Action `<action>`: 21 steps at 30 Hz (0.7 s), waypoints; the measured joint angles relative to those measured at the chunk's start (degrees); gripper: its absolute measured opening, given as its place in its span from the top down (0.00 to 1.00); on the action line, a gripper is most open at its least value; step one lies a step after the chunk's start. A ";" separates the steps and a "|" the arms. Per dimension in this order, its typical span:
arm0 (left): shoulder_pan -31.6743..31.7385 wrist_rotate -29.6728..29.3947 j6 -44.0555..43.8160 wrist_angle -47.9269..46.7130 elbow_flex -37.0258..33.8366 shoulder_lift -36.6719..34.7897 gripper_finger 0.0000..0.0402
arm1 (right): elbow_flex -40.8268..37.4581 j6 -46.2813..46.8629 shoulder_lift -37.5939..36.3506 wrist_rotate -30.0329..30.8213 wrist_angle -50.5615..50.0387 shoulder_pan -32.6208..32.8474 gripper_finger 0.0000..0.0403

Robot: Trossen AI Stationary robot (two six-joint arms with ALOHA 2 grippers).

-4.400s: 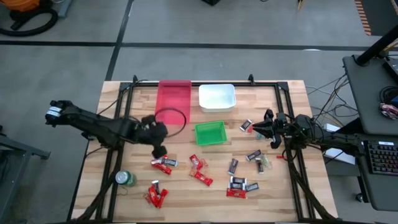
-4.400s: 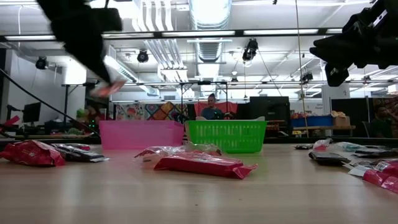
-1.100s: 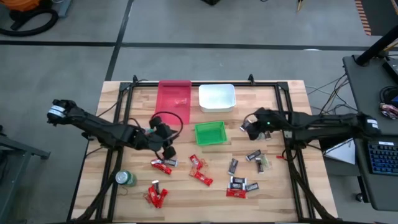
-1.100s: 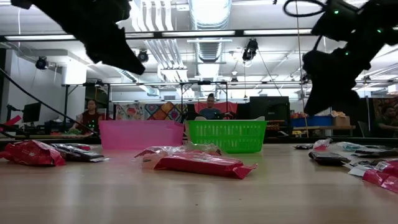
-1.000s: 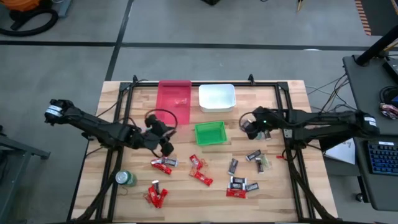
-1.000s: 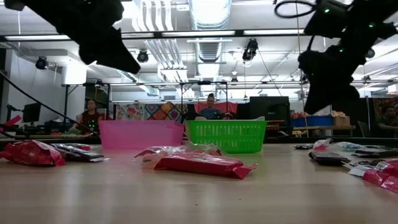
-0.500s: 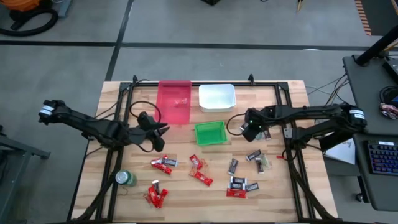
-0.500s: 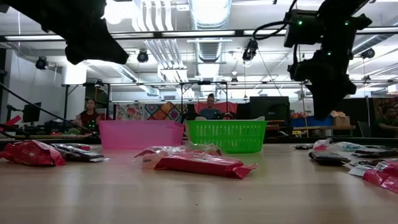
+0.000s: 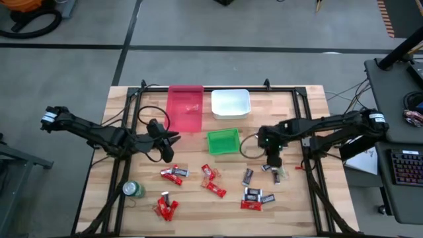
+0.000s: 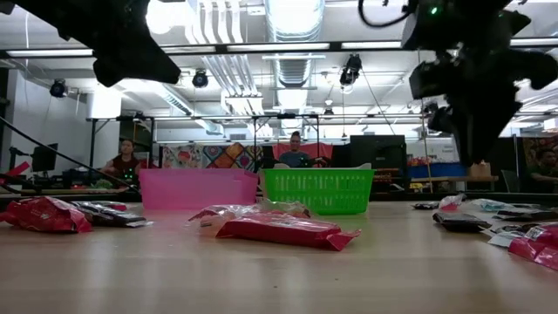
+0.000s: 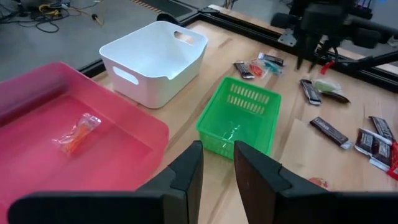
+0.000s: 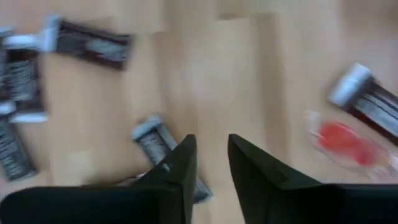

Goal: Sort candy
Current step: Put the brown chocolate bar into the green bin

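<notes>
Right of centre in high view: R gripper (image 9: 273,160) has swung from beside the green bin (image 9: 223,141) down over the dark-wrapped candy (image 9: 270,166) on the right half of the desk (image 9: 310,198). R wrist view shows its jaws slightly spread w/ nothing between them, bare wood and dark bars below. Judgement: a drop-off is done and R arm is lining up its next pick, prob. one of the dark pieces right under it.

L gripper (image 9: 166,140) has pulled back from the red candy (image 9: 172,174) to centre-left, just below the pink bin (image 9: 185,108). L wrist view: jaws a little apart, empty, facing the bins.

Bins along upper centre: pink holds one small orange-ish wrapped piece (image 11: 78,131); white bin (image 9: 230,104) looks empty; green bin contents can't tell. Most candy unsorted: red pieces lower left/centre, dark ones lower right, so task is early.

Other: green can (image 9: 133,190) lower left, near the red pieces, could get knocked on L-side picks. Dark bars lie close together, some touching, so risk of grabbing two. People in room far behind, low view, not near desk.
</notes>
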 joint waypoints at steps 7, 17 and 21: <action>0.00 -0.02 0.17 0.19 0.00 0.24 0.81 | 0.00 -1.05 0.90 3.08 8.49 10.14 0.51; 0.00 -0.02 0.17 0.55 0.00 0.24 0.81 | 2.78 -12.02 10.07 16.53 13.82 20.81 0.36; 0.00 -0.02 0.17 0.61 0.00 0.25 0.81 | 6.01 -15.42 14.99 17.01 13.76 21.62 0.37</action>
